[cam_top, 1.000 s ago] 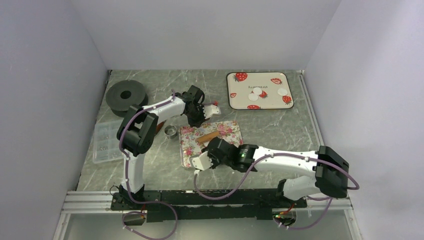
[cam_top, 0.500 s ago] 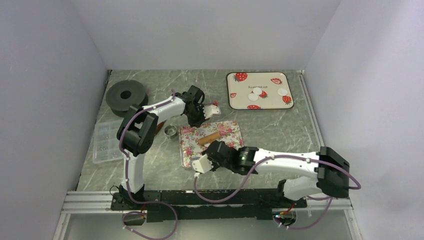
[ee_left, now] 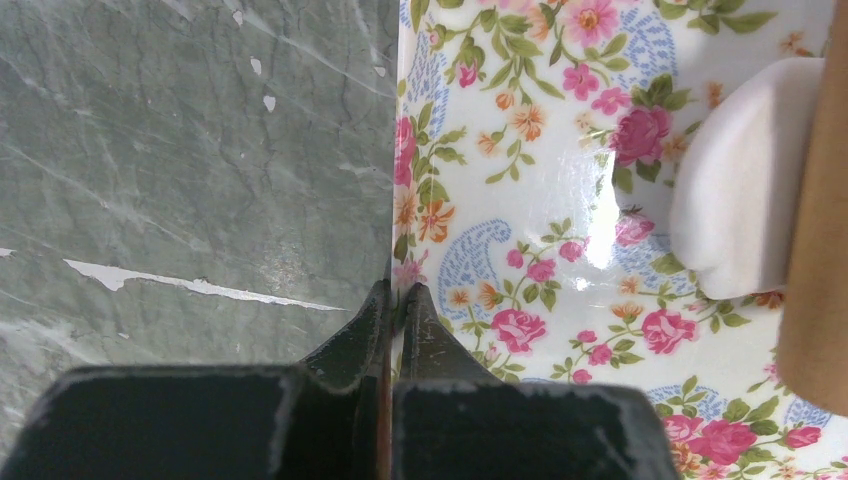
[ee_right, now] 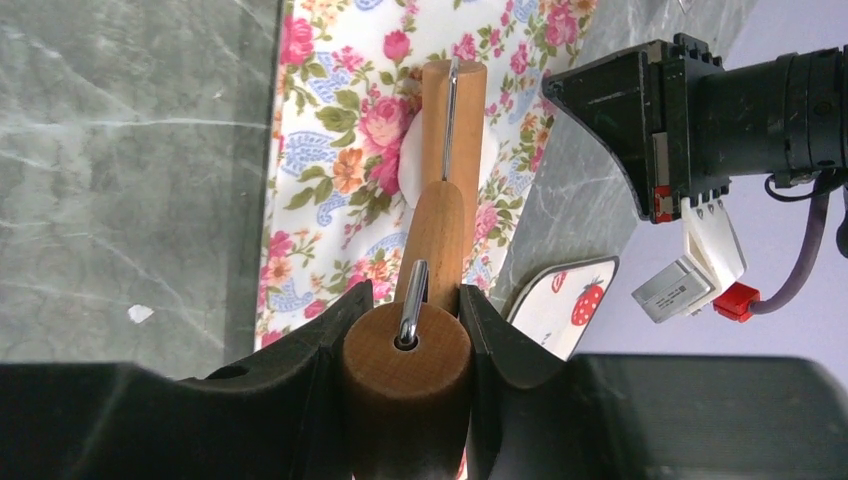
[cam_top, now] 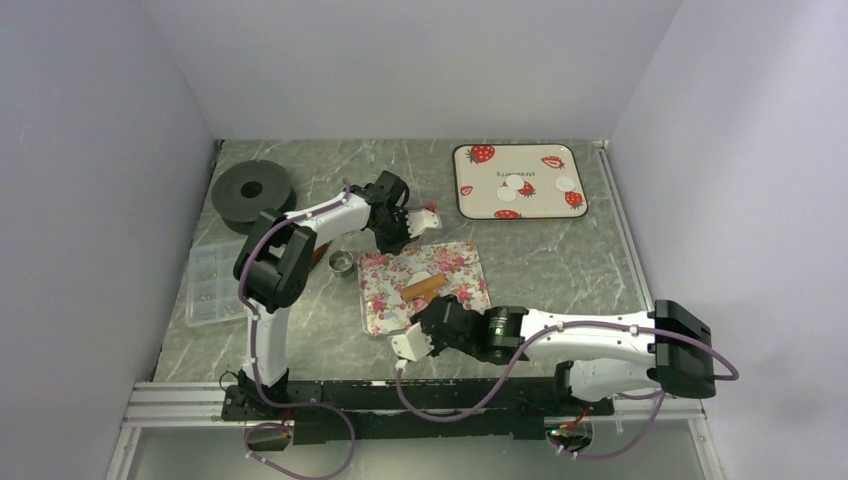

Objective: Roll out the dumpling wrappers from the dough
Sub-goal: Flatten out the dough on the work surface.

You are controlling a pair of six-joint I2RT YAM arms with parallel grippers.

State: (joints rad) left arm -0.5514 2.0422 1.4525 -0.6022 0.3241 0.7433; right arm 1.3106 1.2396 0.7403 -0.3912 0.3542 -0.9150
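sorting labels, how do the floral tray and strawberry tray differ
The floral tray has roses, the strawberry tray strawberries. The floral tray holds dough under the rolling pin; the strawberry tray holds dumpling wrappers. The left gripper pinches the floral tray's rim; the strawberry tray stands untouched. Both are rectangular.

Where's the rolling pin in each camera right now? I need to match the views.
Top external: the rolling pin lies slanted on the floral tray, near the picture's centre.
Left wrist: only a brown strip at the right edge, over the white dough.
Right wrist: bottom centre, handle between the right fingers.
Shared landmark: the floral tray.
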